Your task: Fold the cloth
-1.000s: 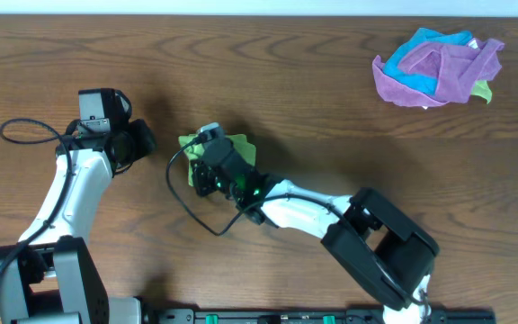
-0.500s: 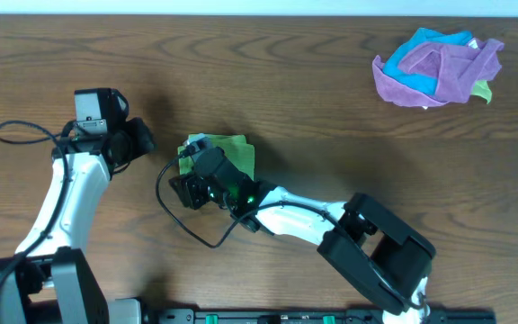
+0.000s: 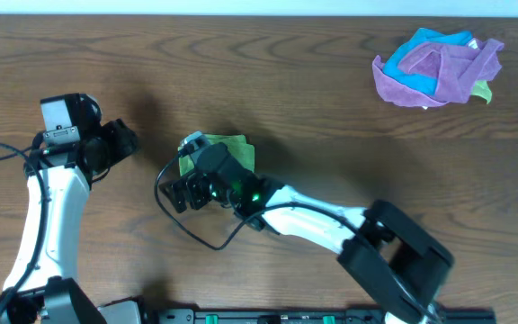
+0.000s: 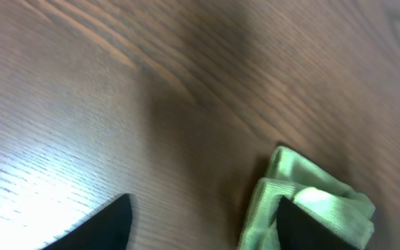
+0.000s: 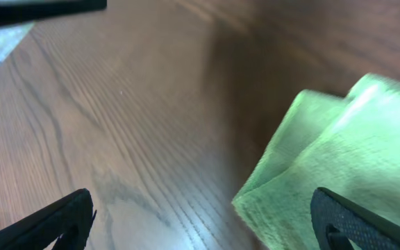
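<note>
The lime-green cloth lies folded into a small pad on the table, left of centre. The right gripper hangs just beside it, jaws spread and empty. The left gripper is farther left, its jaws spread too.

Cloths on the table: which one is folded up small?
The green cloth beside the right gripper. The purple cloth and blue cloth lie crumpled in a heap.
</note>
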